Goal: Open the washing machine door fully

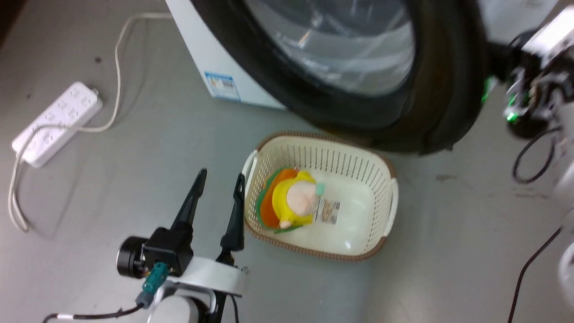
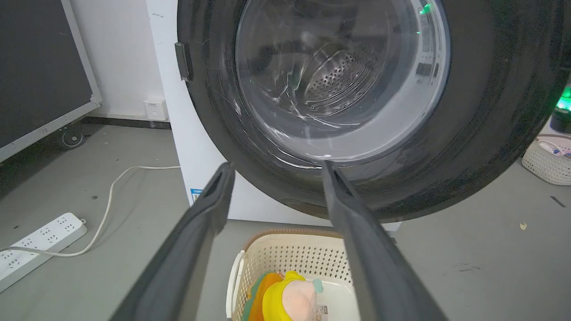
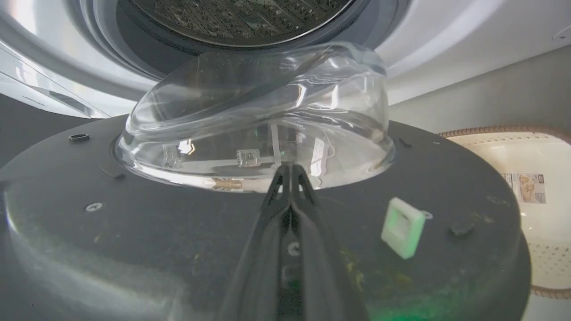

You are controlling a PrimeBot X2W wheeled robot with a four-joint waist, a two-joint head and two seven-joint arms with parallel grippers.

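Grey floor [image 1: 157, 148]; L pincer [image 1: 222, 174] wide by basket [image 1: 389, 211]; R pincer [image 3: 290, 166] closed at door [image 3: 156, 232].

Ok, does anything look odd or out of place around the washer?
Nothing damaged or spilled. The basket sits on the floor right below the door, and a power strip lies loose on the floor left of the washer.
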